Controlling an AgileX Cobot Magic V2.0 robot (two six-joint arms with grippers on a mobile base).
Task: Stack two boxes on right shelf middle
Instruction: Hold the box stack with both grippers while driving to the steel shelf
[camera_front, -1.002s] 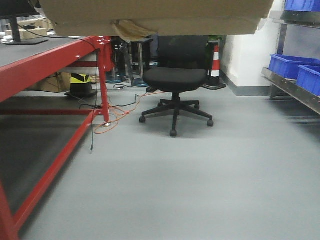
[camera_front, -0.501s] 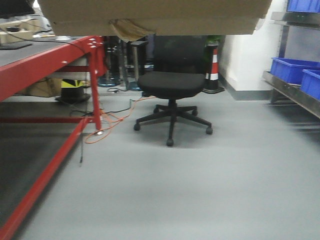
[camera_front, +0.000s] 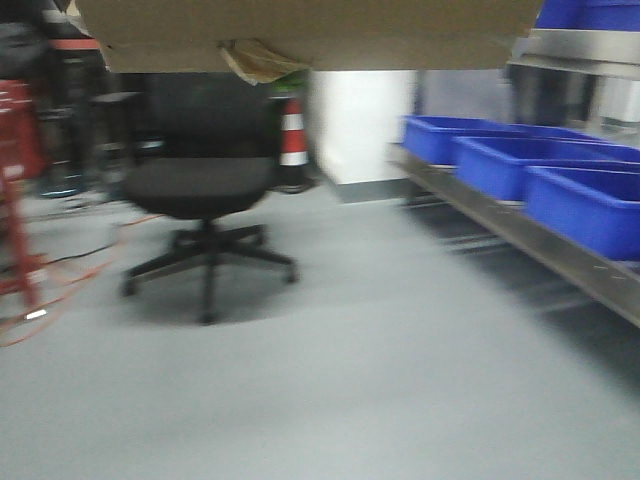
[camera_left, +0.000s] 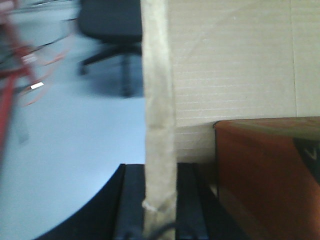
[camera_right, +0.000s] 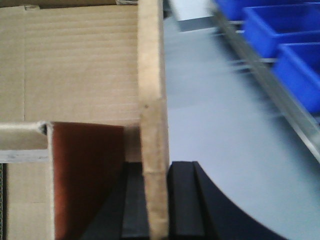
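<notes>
Shifted leftward in view is the chair (camera_front: 200, 188); the shelf (camera_front: 570, 262) with blue bins (camera_front: 585, 200) is now seen at right. The cardboard box (camera_front: 300, 30) is held aloft, walls clamped by left tool (camera_left: 159, 200) and right tool (camera_right: 156, 200).

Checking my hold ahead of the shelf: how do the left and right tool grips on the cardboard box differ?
In its view, the left tool has the cardboard box interior rightward and the office chair outside; the right tool has the interior leftward and blue bins outside. Both are shut on an upright box wall.
</notes>
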